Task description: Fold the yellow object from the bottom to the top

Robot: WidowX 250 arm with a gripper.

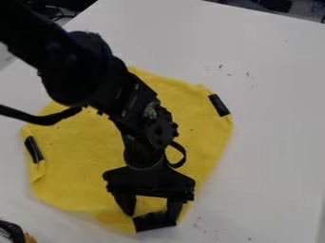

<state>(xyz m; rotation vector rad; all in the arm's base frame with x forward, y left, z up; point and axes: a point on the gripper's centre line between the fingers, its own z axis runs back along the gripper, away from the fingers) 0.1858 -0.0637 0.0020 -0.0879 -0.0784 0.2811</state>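
The yellow cloth [89, 166] lies spread on the white table, its outline many-sided, with black strips at its left edge, upper right edge and bottom corner. Over its bottom part hangs the black gripper [151, 216], open, its two fingers apart at either side of the black strip [155, 221] on the bottom corner. Yellow fabric shows between the fingers. Whether the fingertips touch the cloth I cannot tell. The arm covers much of the cloth's upper left and middle.
The white table [273, 118] has small dark specks at its right and lower right. A dark object [11, 231] with something orange beside it is at the bottom left corner. A black cable [38, 118] runs from the left edge to the arm.
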